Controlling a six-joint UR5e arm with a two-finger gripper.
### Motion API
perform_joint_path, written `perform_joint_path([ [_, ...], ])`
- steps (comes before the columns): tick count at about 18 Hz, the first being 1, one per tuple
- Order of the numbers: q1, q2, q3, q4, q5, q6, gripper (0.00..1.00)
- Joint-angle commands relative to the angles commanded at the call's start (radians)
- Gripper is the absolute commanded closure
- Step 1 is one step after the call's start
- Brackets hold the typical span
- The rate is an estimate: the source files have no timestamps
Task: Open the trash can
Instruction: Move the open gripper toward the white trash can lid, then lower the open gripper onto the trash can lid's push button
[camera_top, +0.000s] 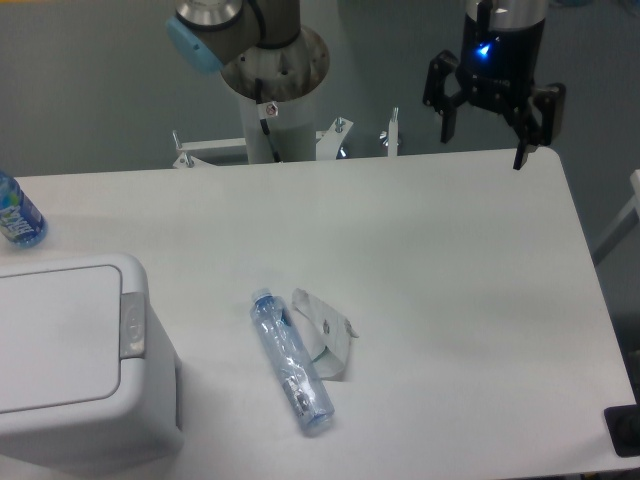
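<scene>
— White bench (430, 300): where's the trash can (75, 365)?
— Near left corner, lid down, clear bottle (290, 362) lying just right of it.
— End effector (492, 125)?
— Far right, fingers spread wide, gripping nothing.

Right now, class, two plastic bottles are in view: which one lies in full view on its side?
The clear bottle at the table's middle, beside the crumpled paper. The blue-labelled bottle is cut off by the left edge.
</scene>
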Motion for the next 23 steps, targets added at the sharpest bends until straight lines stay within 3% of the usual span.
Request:
perform_joint_path([
  [6,-0.023,-0.017,0.009,0.008,-0.005,-0.06,0.0],
  [8,-0.064,-0.031,0.014,0.018,-0.006,-0.214,0.0],
  [12,-0.19,-0.084,0.008,0.164,-0.009,-0.553,0.0],
  [15,-0.264,-0.107,0.009,0.17,-0.046,-0.759,0.0],
  [18,-0.301,-0.12,0.006,0.172,-0.176,-0.918,0.0],
  [23,-0.366,-0.15,0.017,0.19,-0.248,-1.018,0.0],
])
